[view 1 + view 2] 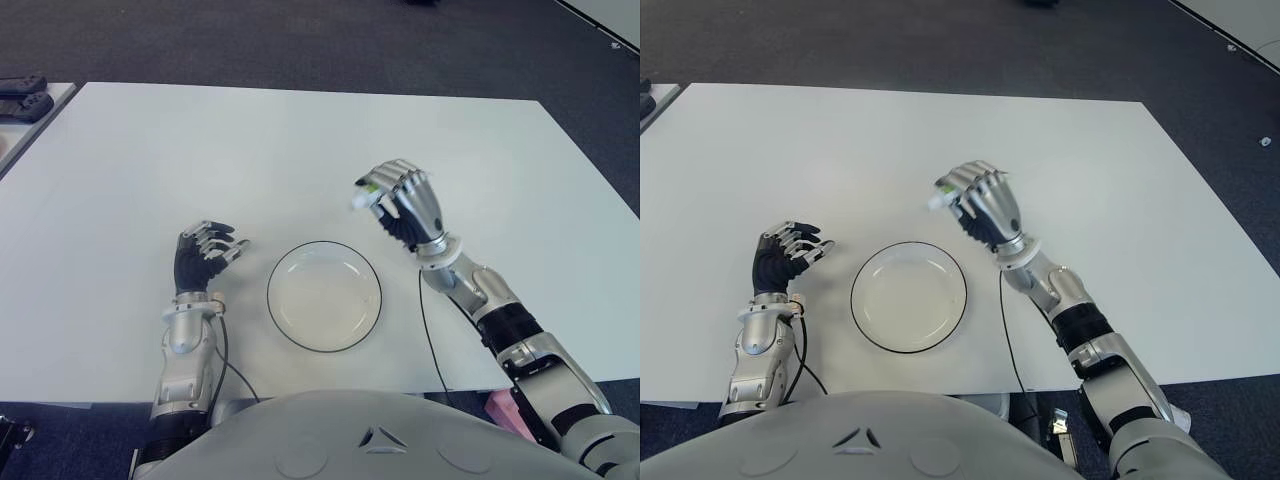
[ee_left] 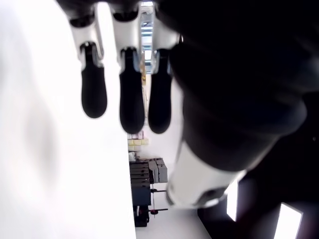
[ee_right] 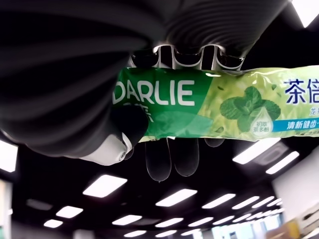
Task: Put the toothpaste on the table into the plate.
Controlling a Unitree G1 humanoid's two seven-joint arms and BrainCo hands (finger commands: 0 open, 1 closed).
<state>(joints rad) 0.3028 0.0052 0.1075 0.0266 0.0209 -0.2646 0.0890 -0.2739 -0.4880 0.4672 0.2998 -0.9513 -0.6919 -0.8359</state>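
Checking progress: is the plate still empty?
Empty: the plate holds nothing; the toothpaste is gripped in the right hand, beside the plate.

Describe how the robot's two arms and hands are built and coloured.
Both arms are silver-grey metal segments with black joints. The left hand and right hand have black palms, silver knuckle links and black rubbery fingertips. Pale cuffs ring the wrists. A thin black cable hangs along each forearm.
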